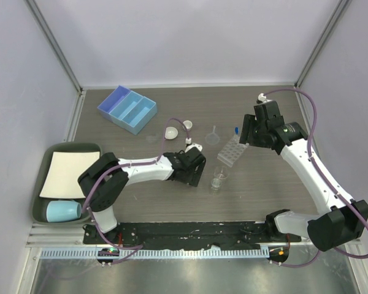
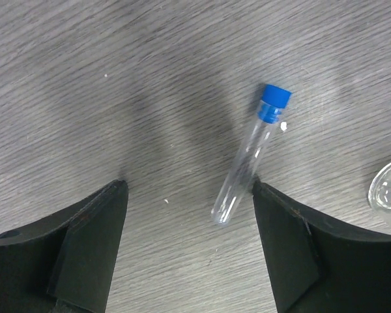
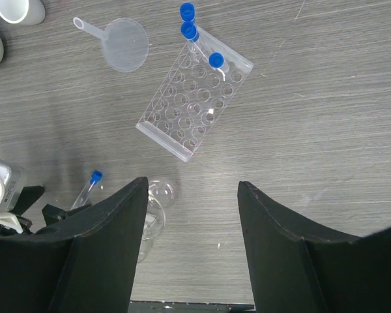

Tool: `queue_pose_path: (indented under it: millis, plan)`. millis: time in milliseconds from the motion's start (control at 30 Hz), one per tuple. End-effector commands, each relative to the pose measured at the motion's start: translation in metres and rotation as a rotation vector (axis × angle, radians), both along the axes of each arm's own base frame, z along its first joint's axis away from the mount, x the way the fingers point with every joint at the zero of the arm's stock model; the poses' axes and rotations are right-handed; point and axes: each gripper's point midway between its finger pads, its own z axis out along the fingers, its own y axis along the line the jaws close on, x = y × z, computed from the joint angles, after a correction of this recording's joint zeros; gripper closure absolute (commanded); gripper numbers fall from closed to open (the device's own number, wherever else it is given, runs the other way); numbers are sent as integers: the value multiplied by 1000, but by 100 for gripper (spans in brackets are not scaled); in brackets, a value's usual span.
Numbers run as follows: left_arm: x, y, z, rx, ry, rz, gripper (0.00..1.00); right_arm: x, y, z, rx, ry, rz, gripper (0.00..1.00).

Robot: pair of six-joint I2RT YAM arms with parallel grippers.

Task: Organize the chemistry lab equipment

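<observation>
a grey wood-grain bench (image 1: 282, 116) fills the middle of the top view, boxed in by plain pale walls: a back wall (image 1: 190, 37), a left wall (image 1: 18, 92) and a right wall (image 1: 356, 92). a slanting metal post (image 1: 54, 43) marks each back corner. at the near edge lie a black plate (image 1: 190, 236), a slotted white strip (image 1: 172, 252) and a brushed metal sheet (image 1: 184, 275). the light is even, the shadows faint

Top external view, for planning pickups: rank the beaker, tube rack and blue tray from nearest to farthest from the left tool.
1. Beaker, just right of the left tool.
2. Tube rack, farther right and back.
3. Blue tray, far back-left.
</observation>
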Motion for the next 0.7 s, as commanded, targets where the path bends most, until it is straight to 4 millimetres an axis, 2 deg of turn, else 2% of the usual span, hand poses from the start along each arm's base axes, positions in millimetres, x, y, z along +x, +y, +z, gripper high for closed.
queue_pose_path:
  millis: [0, 167, 233, 267, 333, 367, 433, 567, 633, 667]
  plan:
    - [1, 1, -8, 2, -34, 20, 21, 2, 4, 17, 18, -66, 15, 38]
    - [-4, 5, -16, 17, -32, 16, 28, 2, 5, 19, 18, -72, 21, 39]
    - [-5, 6, -16, 16, -33, 14, 39, 1, 5, 18, 14, -71, 20, 39]
    - [-6, 7, -18, 21, -31, 14, 49, 1, 5, 19, 15, -73, 20, 39]
    - [-8, 9, -19, 24, -30, 12, 61, 1, 5, 18, 15, -72, 18, 40]
    - [-9, 10, -19, 25, -31, 10, 71, 1, 5, 18, 14, -72, 20, 40]
    - [-10, 14, -19, 38, -42, 8, 77, 1, 4, 18, 11, -72, 18, 40]
    - [-9, 21, -9, 56, -65, -1, 87, 0, 5, 21, 13, -72, 24, 41]
    - [-9, 20, 8, 44, -73, -18, 90, -1, 6, 22, 13, -72, 28, 41]
    - [-10, 18, 15, 28, -71, -29, 96, -2, 7, 21, 17, -70, 41, 41]
